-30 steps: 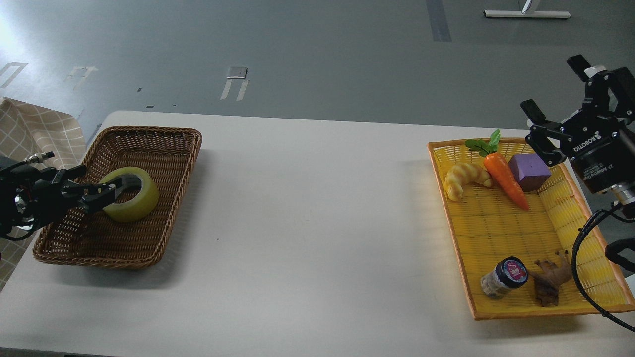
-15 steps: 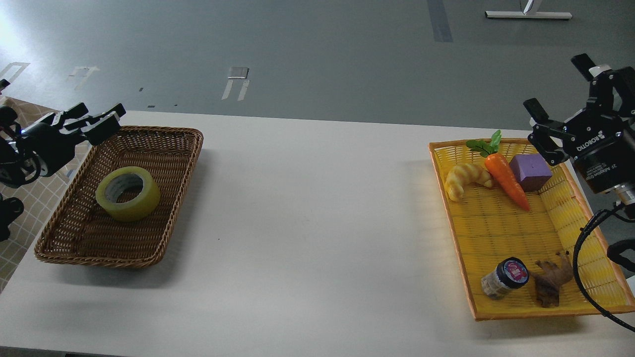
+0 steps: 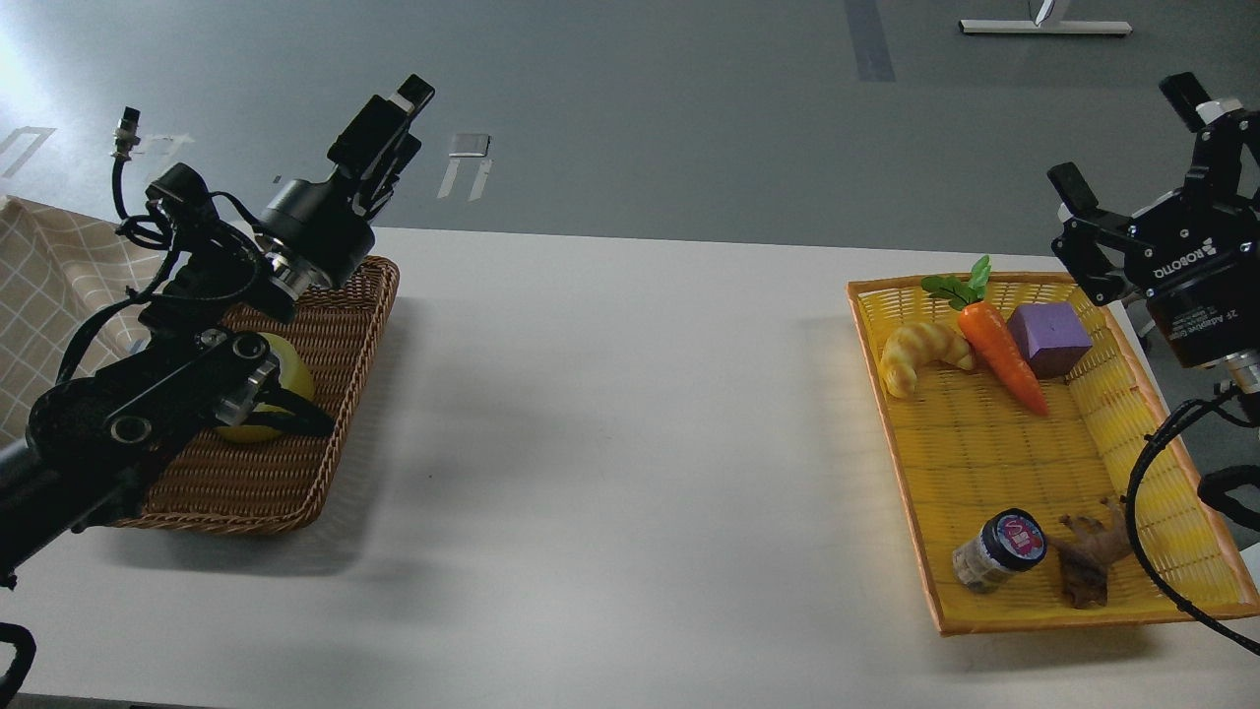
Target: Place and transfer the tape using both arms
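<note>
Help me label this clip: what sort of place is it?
Probably a robot lab or test room: a bare white table, a grey floor with tape marks, toy food in a yellow tray.

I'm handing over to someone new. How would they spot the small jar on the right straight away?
Find the yellow tray on the white table's right side, then go to its near end. The small jar lies there on its side beside a brown toy animal. Its dark lid with a red label sets it apart.
</note>
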Controlling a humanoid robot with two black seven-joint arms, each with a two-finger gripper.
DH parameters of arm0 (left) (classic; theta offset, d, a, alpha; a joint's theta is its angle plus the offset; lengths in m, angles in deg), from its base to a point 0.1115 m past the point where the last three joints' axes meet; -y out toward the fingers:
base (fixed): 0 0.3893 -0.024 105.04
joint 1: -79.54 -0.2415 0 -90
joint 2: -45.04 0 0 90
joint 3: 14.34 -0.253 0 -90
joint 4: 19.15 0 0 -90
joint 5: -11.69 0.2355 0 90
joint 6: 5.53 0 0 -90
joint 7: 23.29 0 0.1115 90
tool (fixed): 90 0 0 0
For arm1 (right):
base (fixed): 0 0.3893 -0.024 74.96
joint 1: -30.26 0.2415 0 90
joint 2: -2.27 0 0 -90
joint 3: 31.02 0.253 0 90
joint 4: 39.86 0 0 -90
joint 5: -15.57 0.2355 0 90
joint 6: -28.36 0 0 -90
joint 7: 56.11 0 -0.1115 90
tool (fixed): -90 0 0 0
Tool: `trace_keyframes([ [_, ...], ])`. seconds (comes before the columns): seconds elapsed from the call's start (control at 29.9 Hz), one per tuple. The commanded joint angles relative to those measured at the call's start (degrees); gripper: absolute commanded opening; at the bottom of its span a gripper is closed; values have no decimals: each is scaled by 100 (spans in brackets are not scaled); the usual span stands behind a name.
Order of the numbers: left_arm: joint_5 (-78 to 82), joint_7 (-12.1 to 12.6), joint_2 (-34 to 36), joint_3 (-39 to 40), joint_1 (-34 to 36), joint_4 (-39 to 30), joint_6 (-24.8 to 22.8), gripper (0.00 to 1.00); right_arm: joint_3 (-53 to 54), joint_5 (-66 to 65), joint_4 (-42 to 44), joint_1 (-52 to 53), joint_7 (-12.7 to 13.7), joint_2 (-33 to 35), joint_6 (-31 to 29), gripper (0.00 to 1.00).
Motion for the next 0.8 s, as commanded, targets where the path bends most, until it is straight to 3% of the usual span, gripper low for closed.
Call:
trace_keyframes([
  [0.0,-278,4,-88,76,219,-151,-559,98,32,0,-40,237,60,2,0,100],
  [0.23,-946,13,-624,304,527,-90,-1413,98,24,0,-31,379,78,11,0,100],
  [0.33,-981,30,-1106,865,449,59,-1580,98,-2,-9,74,633,113,37,0,100],
  [0.47,-1008,407,-1784,1604,80,60,-1923,98,-29,-9,390,1152,323,37,0,100],
  [0.77,-1051,539,-2346,1746,70,59,-1740,98,-29,0,364,1196,403,-314,0,100],
])
